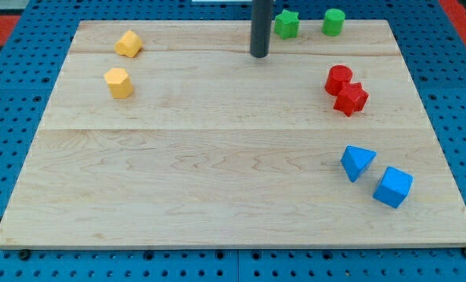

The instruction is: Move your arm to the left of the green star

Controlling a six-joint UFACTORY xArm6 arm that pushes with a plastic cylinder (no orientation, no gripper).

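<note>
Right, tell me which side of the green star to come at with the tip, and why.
There is nothing to grip with, so contact is by push only. My tip already stands just off the left side of the green star, slightly below it in the view. The star's left points face the tip, while the green cylinder sits on its right, so the left side looks best.

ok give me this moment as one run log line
my tip | left of green star, apart | green cylinder further right | no contact
</note>
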